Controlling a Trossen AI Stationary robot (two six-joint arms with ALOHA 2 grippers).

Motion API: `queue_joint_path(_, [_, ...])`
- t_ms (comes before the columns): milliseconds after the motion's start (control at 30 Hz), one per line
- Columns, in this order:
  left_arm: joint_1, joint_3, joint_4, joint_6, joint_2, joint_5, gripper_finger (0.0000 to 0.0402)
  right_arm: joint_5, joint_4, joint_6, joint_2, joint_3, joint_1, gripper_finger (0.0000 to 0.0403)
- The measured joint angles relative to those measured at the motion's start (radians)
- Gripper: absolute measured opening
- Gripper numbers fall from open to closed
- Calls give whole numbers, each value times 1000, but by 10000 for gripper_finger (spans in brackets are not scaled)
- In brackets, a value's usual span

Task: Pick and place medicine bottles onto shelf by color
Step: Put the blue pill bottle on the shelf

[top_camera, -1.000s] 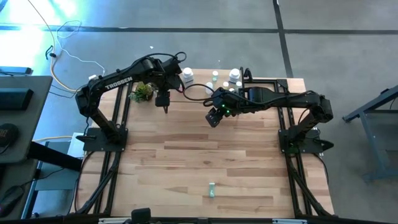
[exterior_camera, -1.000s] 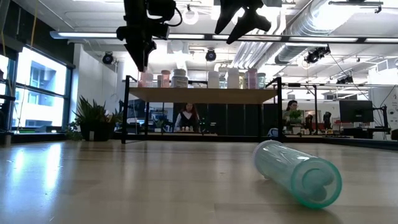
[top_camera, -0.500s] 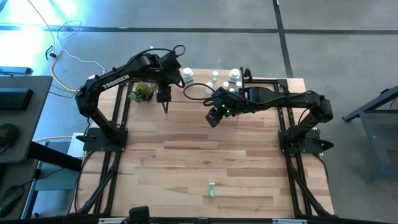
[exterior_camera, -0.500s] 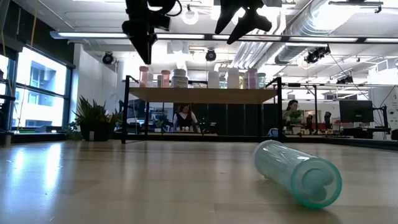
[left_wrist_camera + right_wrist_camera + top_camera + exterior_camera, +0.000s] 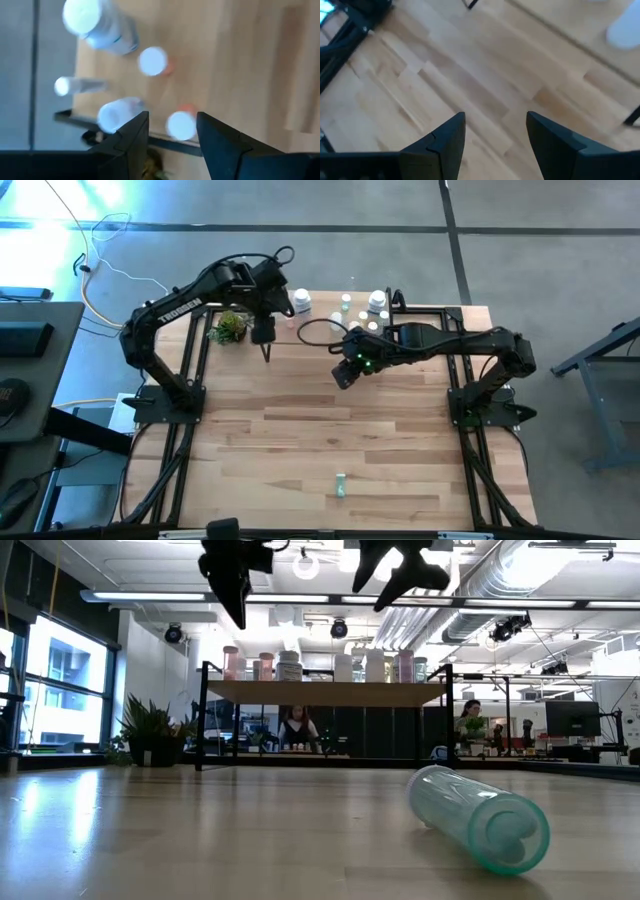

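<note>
The shelf (image 5: 325, 691) stands at the table's far edge and holds several upright medicine bottles: pink ones (image 5: 231, 662) at its left, white jars (image 5: 289, 665) in the middle. My left gripper (image 5: 266, 345) is open and empty, pointing down above the shelf's left part; its wrist view looks down on white caps (image 5: 152, 61) and a wide white jar (image 5: 98, 24). My right gripper (image 5: 344, 372) is open and empty, high over the table in front of the shelf. A green bottle (image 5: 341, 485) lies on its side near the table's near edge, also in the low view (image 5: 480, 818).
A small potted plant (image 5: 228, 327) stands at the far left beside the shelf. Black arm frames (image 5: 165, 420) run along the table's left and right sides. People sit in the room behind the table (image 5: 298, 728). Bare wood lies between the shelf and the green bottle.
My left gripper has gone up, away from the bottles on the shelf's left part, staying open and empty. The bottles and the green bottle have kept their places.
</note>
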Motion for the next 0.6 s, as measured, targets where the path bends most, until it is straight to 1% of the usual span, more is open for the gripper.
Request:
queue_joint_path(100, [-4,1,1,6,-17,95,157,-16,-27,30,0,0,26,201])
queue_joint_path(233, [-7,-1,3,-36,-32,226,157,-24,-45,91,0,0,69,201])
queue_joint_path(300, [-13,-23,19,-51,-50,294,157,-27,-57,127,0,0,92,201])
queue_joint_path(433, [-47,-131,109,-76,-98,407,157,-27,-88,207,0,0,136,201])
queue_joint_path(533, [-102,-226,185,-92,-137,442,157,-34,-114,279,2,0,170,201])
queue_joint_path(600, [-141,-288,218,-108,-157,442,157,-54,-120,322,12,0,193,201])
